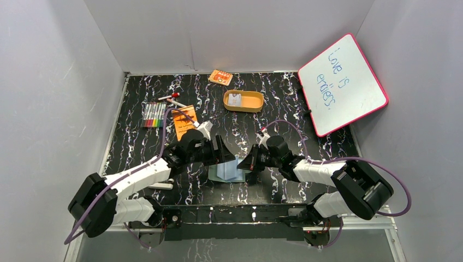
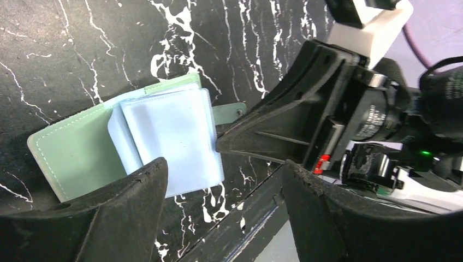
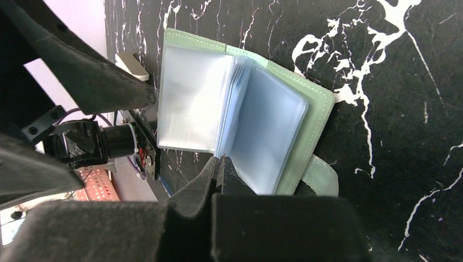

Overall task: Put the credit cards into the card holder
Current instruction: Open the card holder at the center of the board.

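Card holder point(image 1: 227, 170): laid open on the table point(image 1: 284, 112) between both grippers, clear pockets fanned up.
Left gripper point(image 2: 224, 169): spread wide over the pockets — nothing grasped.
Right gripper point(image 3: 219, 164): fingers pressed together — tips set against the pockets' edge.
Credit card point(image 1: 235, 99): seen in the tan tray point(image 1: 253, 101), well apart.

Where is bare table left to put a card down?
Free: between the oval tray and the whiteboard; also between the tray and the card holder. Crowded: at the card holder, where left gripper and right gripper meet; far left, markers and orange booklet.
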You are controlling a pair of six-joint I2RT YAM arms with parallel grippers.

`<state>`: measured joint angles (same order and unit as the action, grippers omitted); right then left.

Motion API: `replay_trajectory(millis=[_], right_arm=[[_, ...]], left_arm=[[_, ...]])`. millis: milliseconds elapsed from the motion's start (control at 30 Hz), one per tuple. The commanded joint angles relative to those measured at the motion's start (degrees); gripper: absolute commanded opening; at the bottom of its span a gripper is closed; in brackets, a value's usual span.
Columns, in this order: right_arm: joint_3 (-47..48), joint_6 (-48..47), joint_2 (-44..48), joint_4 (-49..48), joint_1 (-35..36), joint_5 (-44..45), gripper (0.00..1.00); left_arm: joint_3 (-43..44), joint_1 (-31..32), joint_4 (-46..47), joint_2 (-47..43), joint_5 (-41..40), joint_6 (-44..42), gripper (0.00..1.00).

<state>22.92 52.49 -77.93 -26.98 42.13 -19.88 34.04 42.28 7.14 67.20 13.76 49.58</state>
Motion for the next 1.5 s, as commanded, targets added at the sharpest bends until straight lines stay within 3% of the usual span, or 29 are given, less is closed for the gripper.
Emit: replay_trajectory(millis=[0, 567, 967, 1233, 1467], right_arm=[[2.4, -0.3, 1.3, -2.2, 0.5, -0.6, 0.00], [1.5, 0.0, 0.4, -4.3, 0.5, -2.1, 0.00], [0.4, 1.3, -0.8, -5.0, 0.5, -2.0, 0.36], [-0.1, 2.0, -2.9, -4.5, 0.5, -1.5, 0.45], [0.4, 3.1, -5.6, -8.4, 0.6, -4.4, 0.44]], left_arm=[[-0.7, 0.3, 0.9, 2.0, 0.3, -1.2, 0.70], [-7.5, 0.3, 3.1, 8.6, -4.5, 0.0, 0.50], [-10.0, 0.3, 3.4, 8.3, -6.0, 0.9, 0.44], [-11.7, 0.3, 5.1, 8.8, -5.8, 2.0, 0.42], [-11.8, 0.3, 5.4, 9.3, -5.7, 2.0, 0.41]])
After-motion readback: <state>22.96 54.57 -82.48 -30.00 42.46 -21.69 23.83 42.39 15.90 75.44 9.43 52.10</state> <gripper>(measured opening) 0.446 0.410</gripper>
